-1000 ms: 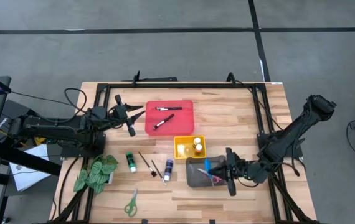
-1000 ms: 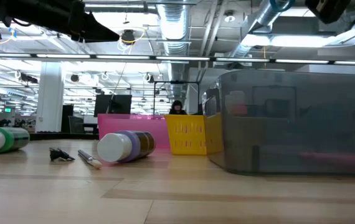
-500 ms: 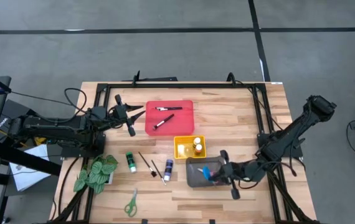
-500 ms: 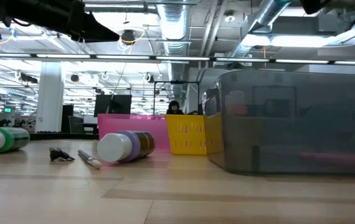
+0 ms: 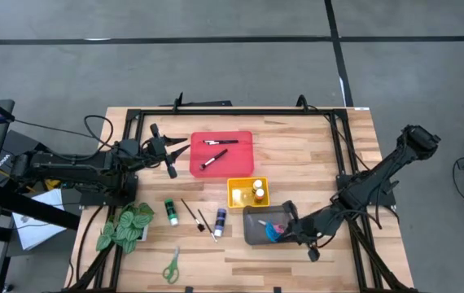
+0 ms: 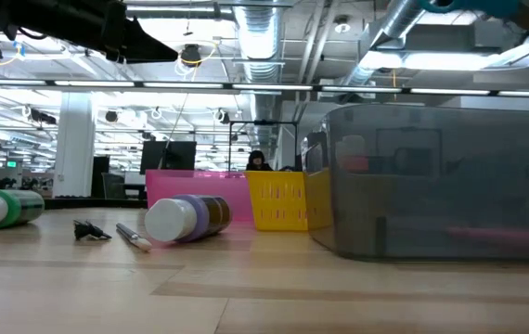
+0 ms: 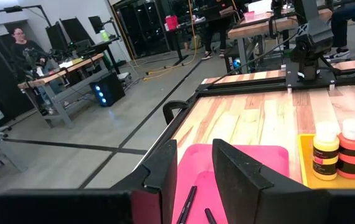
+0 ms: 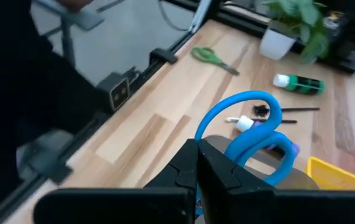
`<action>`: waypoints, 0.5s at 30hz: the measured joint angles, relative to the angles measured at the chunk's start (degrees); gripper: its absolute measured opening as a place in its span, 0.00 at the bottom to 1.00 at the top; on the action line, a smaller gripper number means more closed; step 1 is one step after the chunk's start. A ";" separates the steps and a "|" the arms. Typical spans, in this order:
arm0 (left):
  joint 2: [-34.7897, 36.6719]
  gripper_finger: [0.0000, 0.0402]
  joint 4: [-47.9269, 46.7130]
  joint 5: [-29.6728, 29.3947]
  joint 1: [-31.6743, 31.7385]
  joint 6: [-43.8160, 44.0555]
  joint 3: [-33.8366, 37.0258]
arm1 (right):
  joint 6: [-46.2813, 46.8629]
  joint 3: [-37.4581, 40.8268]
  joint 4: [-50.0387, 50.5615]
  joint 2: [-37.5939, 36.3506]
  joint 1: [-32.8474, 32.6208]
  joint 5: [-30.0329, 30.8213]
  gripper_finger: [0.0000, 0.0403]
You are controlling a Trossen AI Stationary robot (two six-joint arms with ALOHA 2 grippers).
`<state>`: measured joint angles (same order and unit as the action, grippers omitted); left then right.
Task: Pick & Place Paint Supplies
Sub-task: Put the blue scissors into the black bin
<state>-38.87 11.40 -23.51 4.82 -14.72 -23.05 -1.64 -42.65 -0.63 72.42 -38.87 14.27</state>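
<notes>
Hovering over the grey tray [image 5: 258,225] at the near right of the worktop [image 5: 313,159], the right end effector [image 5: 279,232] is pinching a pair of blue-handled scissors [image 8: 252,130], its fingers pressed together on the blue loops. In the right wrist view, the scissors are sticking up from between the dark fingers, with the wood surface spreading out beyond them.

The left end effector [image 5: 169,159] is waiting at the far left side, just beside the red tray [image 5: 244,163], its fingers [image 7: 243,177] standing a little apart with nothing between them. Two dark-handled paintbrushes [image 5: 216,150] are lying in that red tray. Next to it, the yellow tray [image 5: 234,195] is holding a yellow bottle [image 7: 325,154] and a red bottle [image 7: 352,151], both standing upright and touching.

Out on the bare wood, a green bottle [image 5: 170,212] is lying on its side, a loose paintbrush [image 5: 190,213] is lying beside it, and a purple bottle [image 5: 219,220] is resting just left of the grey tray. Green-handled scissors [image 5: 171,265] are sitting near the front edge, and a leafy plant [image 5: 126,225] is standing at the left front corner.
</notes>
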 joint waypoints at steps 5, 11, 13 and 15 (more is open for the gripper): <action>0.00 0.24 0.01 0.00 0.00 0.00 0.00 | -4.20 0.00 3.41 0.00 1.24 -1.15 0.00; -0.24 0.24 -0.03 0.00 0.00 0.00 0.00 | -6.48 0.00 5.62 0.19 4.62 -4.95 0.00; -0.24 0.24 0.04 0.00 0.00 0.00 0.00 | -6.53 -0.02 5.80 1.43 5.82 -6.33 0.00; -0.29 0.24 0.04 0.00 0.00 0.00 0.00 | -7.19 0.11 6.48 2.50 6.64 -7.48 0.00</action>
<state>-39.16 11.44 -23.51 4.82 -14.72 -23.05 -8.83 -42.54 5.85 74.92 -32.24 6.78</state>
